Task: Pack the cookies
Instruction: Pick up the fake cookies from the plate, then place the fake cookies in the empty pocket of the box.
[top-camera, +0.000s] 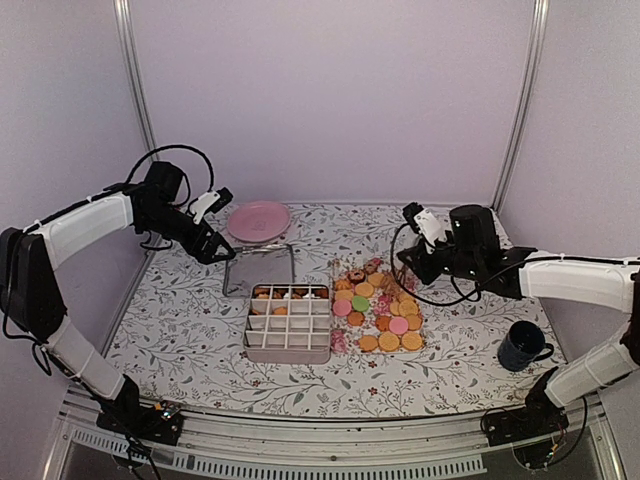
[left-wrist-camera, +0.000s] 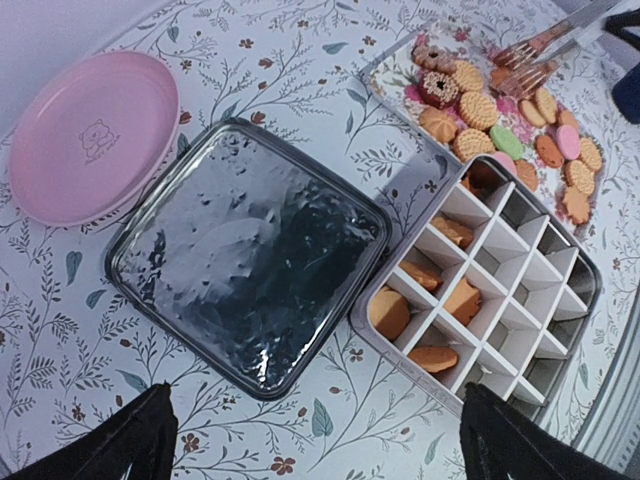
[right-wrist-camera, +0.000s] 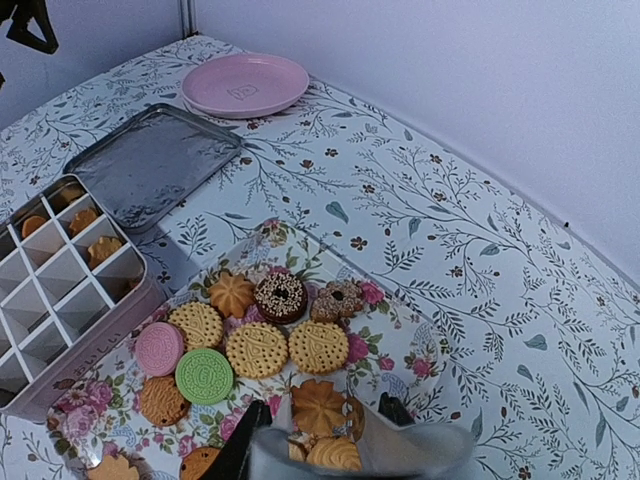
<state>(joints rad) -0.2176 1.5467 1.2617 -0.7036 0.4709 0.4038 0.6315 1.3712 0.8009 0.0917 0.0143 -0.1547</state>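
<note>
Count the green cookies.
1. The green cookie lies on the floral tray, beside a pink cookie near the tin. The tongs in the right gripper cover some cookies; another may hide.

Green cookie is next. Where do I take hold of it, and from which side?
Pinch the green cookie across its rim, coming straight down: it lies flat on the floral tray, so only the thin edge offers a hold. A pink cookie and a tan cookie press against it, so its bare edge nearest the right wrist camera looks the easiest start.
</note>
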